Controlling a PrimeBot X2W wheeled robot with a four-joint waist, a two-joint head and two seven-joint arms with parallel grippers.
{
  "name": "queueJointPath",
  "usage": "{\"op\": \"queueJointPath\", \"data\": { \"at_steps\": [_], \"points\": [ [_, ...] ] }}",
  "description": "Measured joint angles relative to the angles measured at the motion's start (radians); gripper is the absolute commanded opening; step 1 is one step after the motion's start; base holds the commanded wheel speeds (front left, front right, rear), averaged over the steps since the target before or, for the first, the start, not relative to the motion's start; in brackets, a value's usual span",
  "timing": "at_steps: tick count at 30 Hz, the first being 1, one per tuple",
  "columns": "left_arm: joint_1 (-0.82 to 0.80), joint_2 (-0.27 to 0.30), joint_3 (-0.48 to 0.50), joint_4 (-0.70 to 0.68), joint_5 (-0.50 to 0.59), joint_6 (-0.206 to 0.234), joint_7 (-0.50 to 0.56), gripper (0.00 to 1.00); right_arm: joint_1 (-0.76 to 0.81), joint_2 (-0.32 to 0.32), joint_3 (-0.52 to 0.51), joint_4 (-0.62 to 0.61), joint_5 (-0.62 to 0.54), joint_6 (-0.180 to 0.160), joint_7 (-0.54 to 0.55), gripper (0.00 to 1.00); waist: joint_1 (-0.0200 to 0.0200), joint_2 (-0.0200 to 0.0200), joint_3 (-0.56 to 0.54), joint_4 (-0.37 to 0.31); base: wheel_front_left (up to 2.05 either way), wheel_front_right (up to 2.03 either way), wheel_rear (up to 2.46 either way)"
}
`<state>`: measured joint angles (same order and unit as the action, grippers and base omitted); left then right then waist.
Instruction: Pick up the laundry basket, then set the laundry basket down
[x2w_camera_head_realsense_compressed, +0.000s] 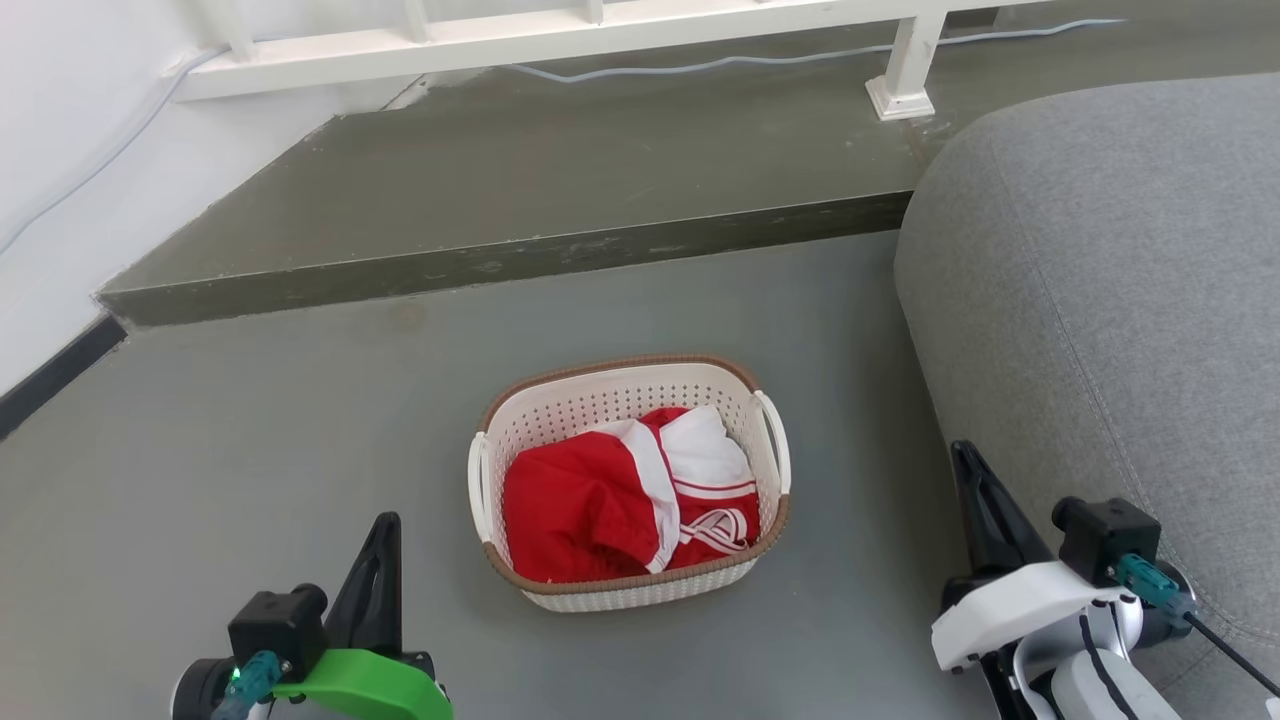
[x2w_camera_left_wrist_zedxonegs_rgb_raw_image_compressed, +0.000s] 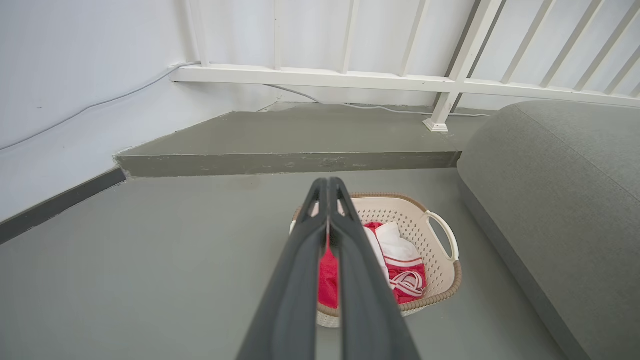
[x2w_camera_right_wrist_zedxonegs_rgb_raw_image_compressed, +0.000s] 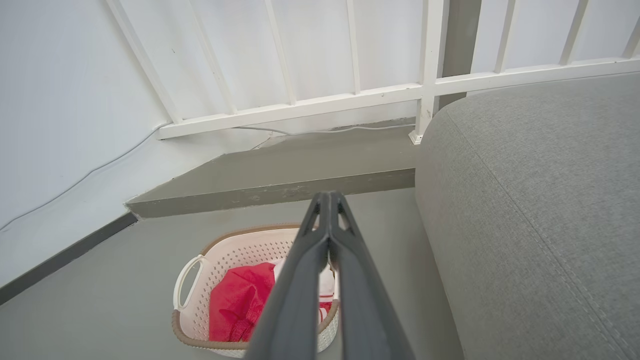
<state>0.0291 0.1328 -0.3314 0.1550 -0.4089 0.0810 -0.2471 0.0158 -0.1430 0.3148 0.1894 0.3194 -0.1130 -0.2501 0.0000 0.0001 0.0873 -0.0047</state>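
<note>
Both pairs pressed together, left fingers (x2w_camera_head_realsense_compressed: 377, 585), right fingers (x2w_camera_head_realsense_compressed: 985, 512), laundry basket (x2w_camera_head_realsense_compressed: 600, 402) between, untouched.

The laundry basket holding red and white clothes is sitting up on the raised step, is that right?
No. In the head view the laundry basket holding red and white clothes sits on the lower floor in front of the raised step, not on it.

Laundry basket (x2w_camera_head_realsense_compressed: 600, 400) on the floor (x2w_camera_head_realsense_compressed: 250, 450), clothes (x2w_camera_head_realsense_compressed: 590, 500) inside, sofa (x2w_camera_head_realsense_compressed: 1100, 300) to its right, step (x2w_camera_head_realsense_compressed: 500, 180) behind.
</note>
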Motion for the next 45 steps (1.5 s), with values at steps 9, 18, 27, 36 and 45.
{"op": "queueJointPath", "data": {
  "at_steps": [9, 18, 27, 36, 45],
  "points": [
    [0.002, -0.012, 0.018, -0.007, -0.114, -0.018, 0.015, 0.00, 0.015, 0.009, -0.015, -0.019, 0.119, 0.016, 0.007, 0.00, 0.0000, 0.0000, -0.008, 0.000, 0.00, 0.00, 0.00],
    [0.002, -0.017, 0.051, -0.007, -0.224, -0.029, 0.046, 0.00, 0.014, 0.017, -0.056, -0.020, 0.249, 0.033, 0.033, 0.00, 0.0000, 0.0000, -0.015, 0.001, 0.00, 0.00, 0.00],
    [0.002, -0.017, 0.080, -0.006, -0.333, -0.040, 0.071, 0.00, 0.013, 0.017, -0.088, -0.020, 0.364, 0.042, 0.062, 0.00, 0.0000, 0.0000, -0.021, 0.001, 0.00, 0.00, 0.00],
    [0.001, -0.017, 0.108, 0.000, -0.439, -0.056, 0.098, 0.00, 0.011, 0.017, -0.118, -0.019, 0.478, 0.060, 0.090, 0.00, 0.0000, 0.0000, -0.028, 0.002, 0.00, 0.00, 0.00],
    [0.000, -0.017, 0.137, 0.012, -0.554, -0.072, 0.125, 0.00, 0.005, 0.017, -0.150, -0.012, 0.604, 0.081, 0.116, 0.00, 0.0000, 0.0000, -0.036, 0.002, 0.00, 0.00, 0.00]
  ]
}}
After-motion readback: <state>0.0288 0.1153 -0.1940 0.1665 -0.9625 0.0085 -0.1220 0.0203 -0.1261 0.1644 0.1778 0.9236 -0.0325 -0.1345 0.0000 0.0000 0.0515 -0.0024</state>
